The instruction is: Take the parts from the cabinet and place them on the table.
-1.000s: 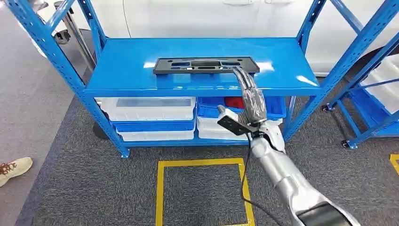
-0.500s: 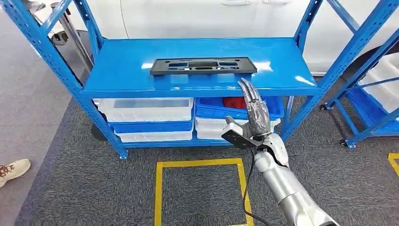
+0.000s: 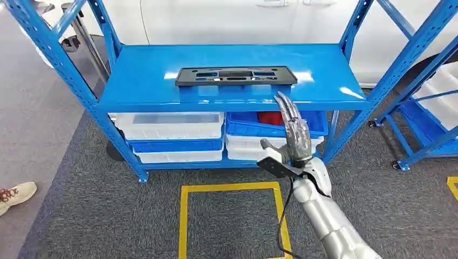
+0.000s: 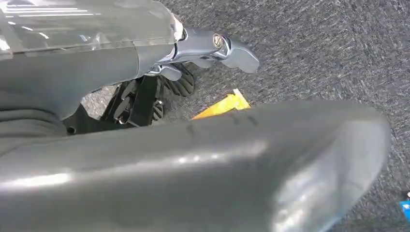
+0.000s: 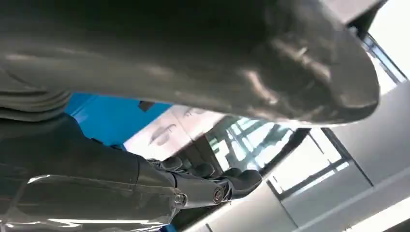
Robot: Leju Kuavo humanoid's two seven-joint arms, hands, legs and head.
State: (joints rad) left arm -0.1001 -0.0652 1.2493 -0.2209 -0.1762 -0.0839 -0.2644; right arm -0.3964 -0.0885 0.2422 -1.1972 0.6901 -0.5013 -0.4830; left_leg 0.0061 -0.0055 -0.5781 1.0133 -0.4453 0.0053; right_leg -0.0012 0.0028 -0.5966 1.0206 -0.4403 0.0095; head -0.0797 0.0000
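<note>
A flat black plastic part (image 3: 236, 75) with slots lies on the top board of the blue cabinet shelf (image 3: 146, 75), near its front edge. My right hand (image 3: 294, 135) is raised in front of the shelf, below and to the right of the part. Its fingers point up, stretched and apart, with nothing in them, and the fingertips (image 3: 282, 99) reach the shelf's front lip. In the right wrist view that hand (image 5: 193, 186) is likewise empty. My left hand (image 4: 203, 46) hangs over the grey carpet, fingers out straight, holding nothing.
White and blue bins (image 3: 173, 132) fill the lower shelf, one holding something red (image 3: 268, 117). A yellow tape square (image 3: 232, 221) marks the carpet in front. A second blue rack (image 3: 426, 113) stands right, a white car (image 3: 227, 19) behind, a person's shoe (image 3: 16, 194) left.
My right hand has drawn back from the part's right end. The part has not moved.
</note>
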